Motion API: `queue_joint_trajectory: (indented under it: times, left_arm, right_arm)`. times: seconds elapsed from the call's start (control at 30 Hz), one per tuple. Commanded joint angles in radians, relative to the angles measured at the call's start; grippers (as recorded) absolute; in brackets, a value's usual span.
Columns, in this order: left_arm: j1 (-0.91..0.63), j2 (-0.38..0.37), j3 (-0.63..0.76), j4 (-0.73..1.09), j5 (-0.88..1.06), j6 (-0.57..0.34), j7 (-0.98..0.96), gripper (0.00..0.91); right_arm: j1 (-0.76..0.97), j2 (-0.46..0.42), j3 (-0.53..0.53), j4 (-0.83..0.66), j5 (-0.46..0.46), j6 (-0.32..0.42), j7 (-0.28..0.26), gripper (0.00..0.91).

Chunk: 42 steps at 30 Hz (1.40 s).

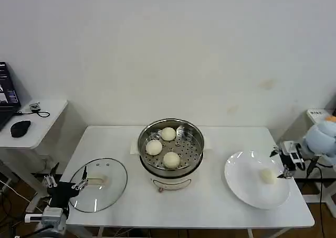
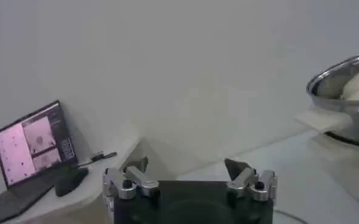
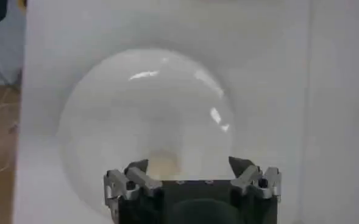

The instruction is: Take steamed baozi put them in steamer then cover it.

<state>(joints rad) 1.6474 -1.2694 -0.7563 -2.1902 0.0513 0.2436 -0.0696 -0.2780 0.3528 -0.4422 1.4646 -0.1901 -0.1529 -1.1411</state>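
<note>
One baozi (image 1: 268, 176) nears the plate's (image 1: 241, 183) right edge.

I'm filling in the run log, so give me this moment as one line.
steamer: three baozi inside | plate: one baozi left | cover: on table, off | right gripper: open above plate's baozi | left gripper: open, idle by cover

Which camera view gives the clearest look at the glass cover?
The head view. There the cover lies flat on the table's left side, beside the steamer, whole rim and handle visible, with the open left gripper at its edge. The left wrist view catches at most a sliver of its rim.
</note>
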Motion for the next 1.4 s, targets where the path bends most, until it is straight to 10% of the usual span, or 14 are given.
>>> queue_joint_trajectory:
  times: [0.03,0.77,1.4]
  left_arm:
    - [-0.001,-0.002,0.005,0.001,0.003,0.000,0.000,0.907]
    - [0.009,-0.015,-0.021,0.010,0.005,0.000,-0.001,0.907]
    - [0.008,-0.018,-0.016,0.011,0.008,-0.001,-0.001,0.907]
  right_arm:
    - [-0.145,0.043,0.076,-0.098,-0.072,0.015,0.010,0.907]
    - [-0.076,0.260,0.069,-0.344,-0.126,0.045,0.044,0.867]
    - [-0.023,0.198,0.040,-0.269,-0.113,0.002,0.003,0.655]
